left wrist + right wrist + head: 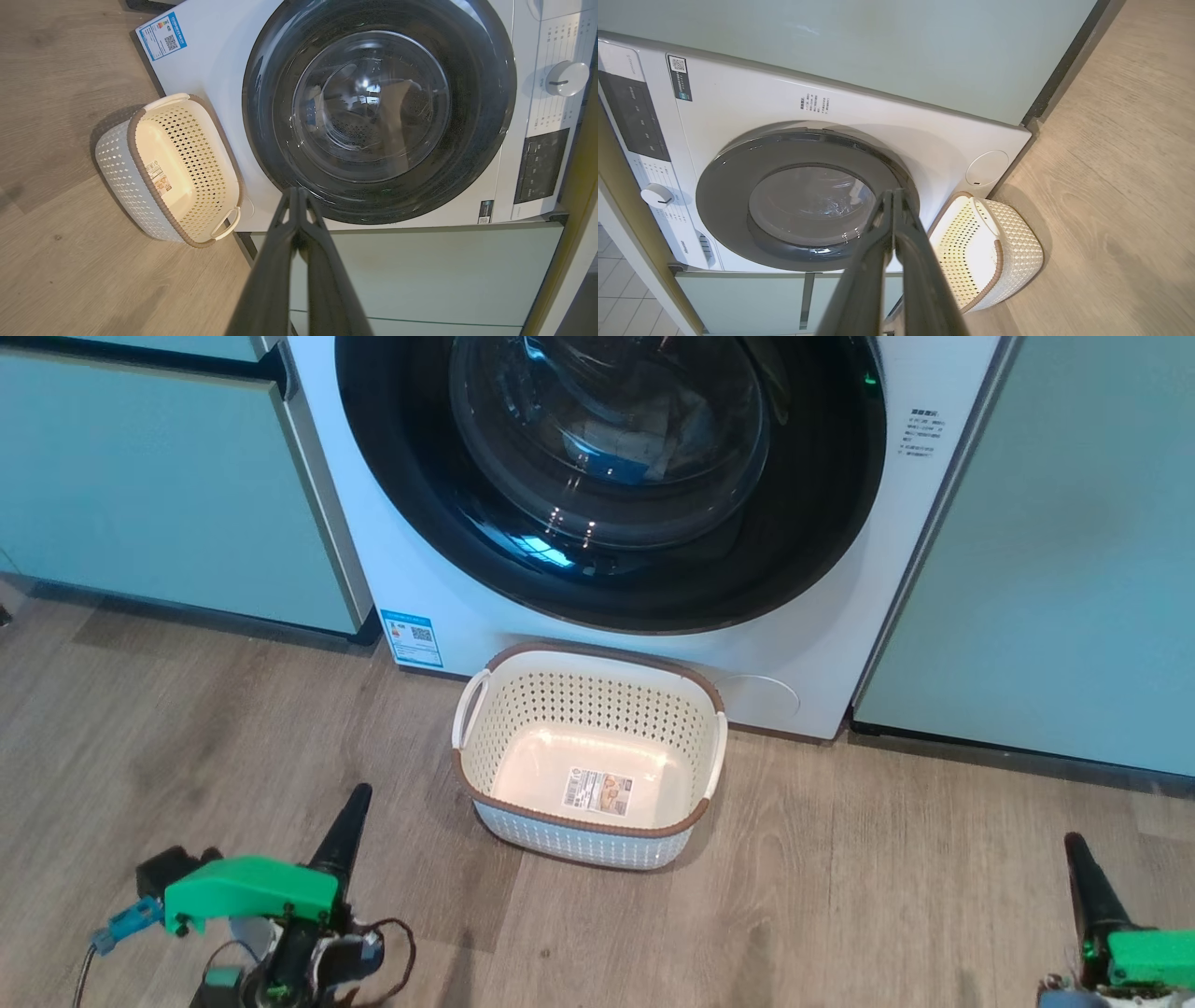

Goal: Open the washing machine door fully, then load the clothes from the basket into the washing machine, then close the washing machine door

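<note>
The white washing machine (439, 560) stands ahead with the washing machine door (822, 523) shut flat against its front, black rim around a clear glass bowl. Behind the glass lie the clothes (621, 443), pale with a blue part. On the floor just before the machine sits the cream basket (579, 845), nothing in it but a label on its base. My left gripper (358, 793) is low at the left, shut and holding nothing, well short of the basket. My right gripper (1074, 845) is low at the right, also shut with nothing in it. In the wrist views, the left gripper (295, 190) and the right gripper (894, 192) have their fingers pressed together.
Pale teal cabinets flank the machine at the left (140, 485) and the right (1055, 569). A blue sticker (412, 637) marks the machine's lower left corner. The control panel with a white knob (567, 78) lies above the door. Wood floor (887, 896) spreads between me and the basket.
</note>
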